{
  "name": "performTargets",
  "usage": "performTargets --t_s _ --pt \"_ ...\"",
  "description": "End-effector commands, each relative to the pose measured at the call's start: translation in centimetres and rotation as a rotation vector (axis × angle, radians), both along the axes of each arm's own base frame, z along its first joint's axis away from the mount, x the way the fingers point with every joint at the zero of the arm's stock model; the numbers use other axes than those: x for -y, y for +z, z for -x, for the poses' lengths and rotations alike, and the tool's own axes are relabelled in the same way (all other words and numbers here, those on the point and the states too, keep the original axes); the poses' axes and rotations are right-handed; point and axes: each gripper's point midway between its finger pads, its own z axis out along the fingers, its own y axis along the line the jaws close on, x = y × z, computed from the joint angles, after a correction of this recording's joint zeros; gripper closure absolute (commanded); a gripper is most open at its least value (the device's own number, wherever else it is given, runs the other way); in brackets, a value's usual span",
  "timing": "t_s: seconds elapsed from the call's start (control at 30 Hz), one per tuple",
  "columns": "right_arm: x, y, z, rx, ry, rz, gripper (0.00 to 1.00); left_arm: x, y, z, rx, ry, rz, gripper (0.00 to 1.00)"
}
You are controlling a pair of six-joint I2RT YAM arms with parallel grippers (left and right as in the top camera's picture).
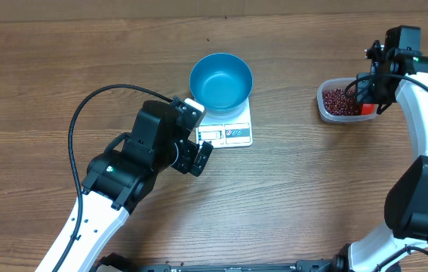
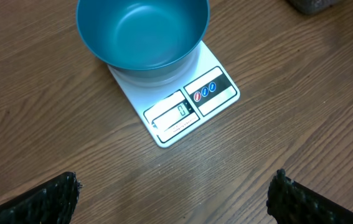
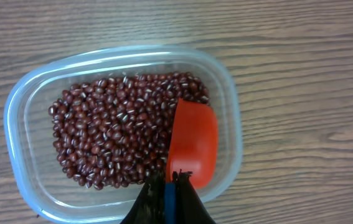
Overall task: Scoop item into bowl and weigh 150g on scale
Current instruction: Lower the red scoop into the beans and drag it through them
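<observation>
Left gripper [image 2: 173,198] angled forward, jaws wide apart; right gripper [image 3: 167,196] points down, pinched shut on red scoop [image 3: 193,140].

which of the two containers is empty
The blue bowl on the scale: its inside is bare, while the clear tub holds the beans, with a red scoop dipped in.

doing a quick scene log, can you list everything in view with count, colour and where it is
bowl: one, bright blue, empty, standing on the scale
scale: one, white, mid-table
beans: many, dark red-brown, heaped in the tub
tub: one, clear plastic, right side of the table
scoop: one, red-orange, in the tub beside the beans
table: one, brown wood, under everything
left gripper: one, black, open, hovering by the scale's display end
right gripper: one, black, shut on the scoop's handle, above the tub
</observation>
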Motion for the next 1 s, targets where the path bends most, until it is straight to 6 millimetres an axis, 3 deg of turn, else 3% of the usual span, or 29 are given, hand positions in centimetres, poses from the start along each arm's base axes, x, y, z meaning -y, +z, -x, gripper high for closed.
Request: performTargets --t_s 0.0,0.3,0.63,0.97 --pt "-0.5 -0.1 -0.4 -0.001 0.007 -0.040 0.96 0.5 0.9 -0.2 0.010 -0.006 0.025 0.01" --pt "-1.5 -0.7 -0.1 -0.024 0.024 -0.097 0.96 0.5 0.9 -0.2 0.010 -0.006 0.025 0.00" --pt "-3.5 -3.3 0.0 -0.081 0.056 -0.219 0.96 0.5 0.9 -0.2 0.010 -0.006 0.025 0.01" --pt "-3.9 -3.3 -0.2 -0.070 0.063 -0.250 0.96 0.5 0.9 -0.2 0.010 -0.006 0.025 0.01"
